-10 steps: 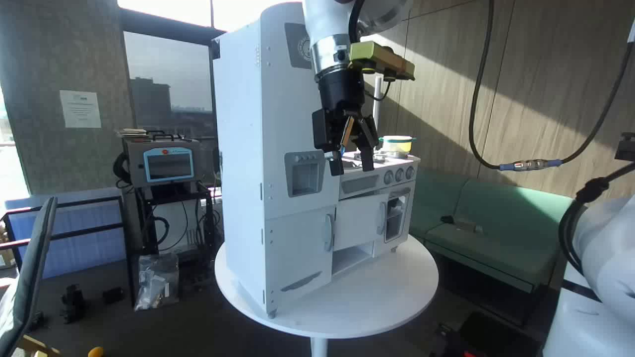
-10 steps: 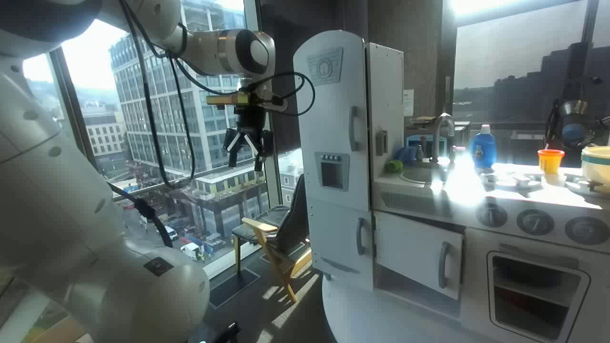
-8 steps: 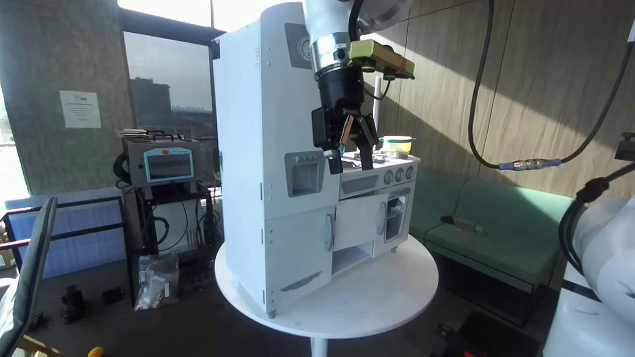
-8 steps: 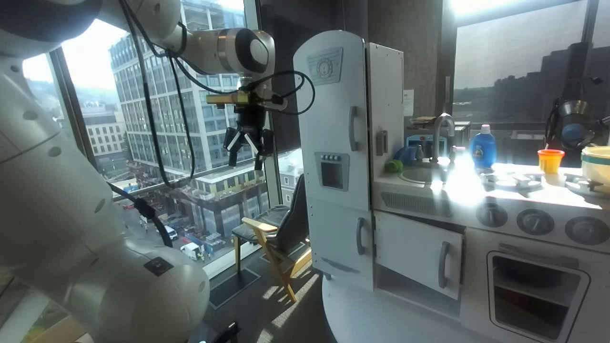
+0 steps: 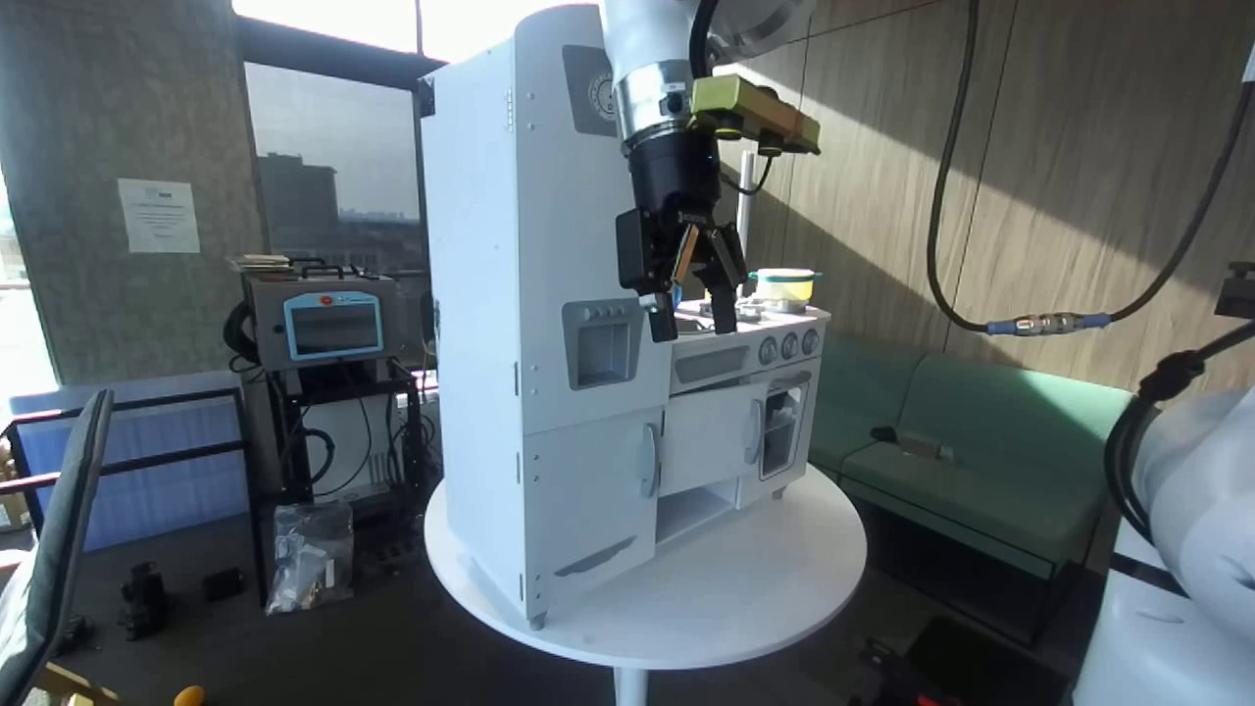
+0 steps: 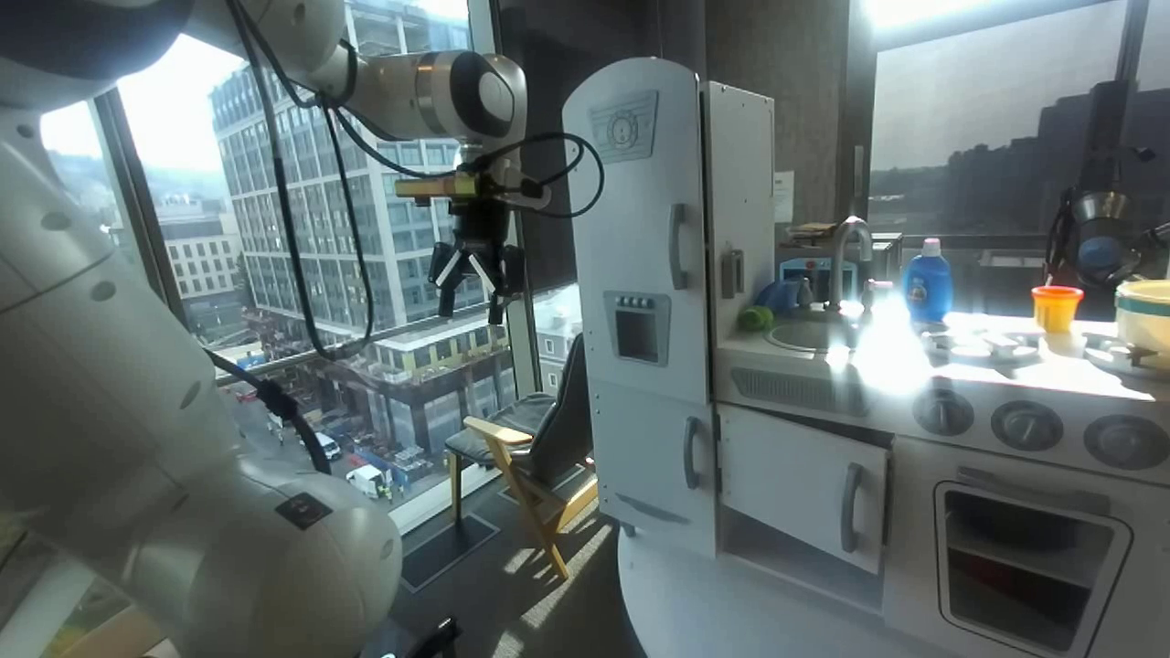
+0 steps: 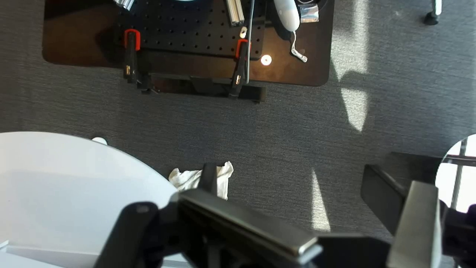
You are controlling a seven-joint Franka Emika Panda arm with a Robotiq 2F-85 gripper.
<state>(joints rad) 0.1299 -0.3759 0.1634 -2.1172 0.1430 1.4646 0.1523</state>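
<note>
My gripper (image 5: 694, 326) hangs in the air with its fingers spread and nothing between them. In an exterior view the gripper (image 6: 471, 311) is off to the side of a white toy fridge (image 6: 631, 238), with a visible gap. That fridge is the nearest thing to it and has grey handles. Joined to it is a toy stove unit (image 5: 721, 365). Its cupboard door (image 6: 800, 484) sits crooked, with an opening above and below. In the wrist view the gripper (image 7: 293, 186) shows carpet between its fingertips; a crumpled white cloth (image 7: 223, 178) lies on the floor, partly behind one finger.
The toy kitchen stands on a round white table (image 5: 755, 598). On its counter are a blue bottle (image 6: 927, 283), an orange cup (image 6: 1056, 311) and a bowl (image 6: 1143, 315). A chair (image 6: 512, 443) stands by the window. A dark bench top (image 7: 286, 72) bears clamps and loose parts.
The gripper has risen very slightly, staying open. The toy kitchen and the things on it have not moved.
</note>
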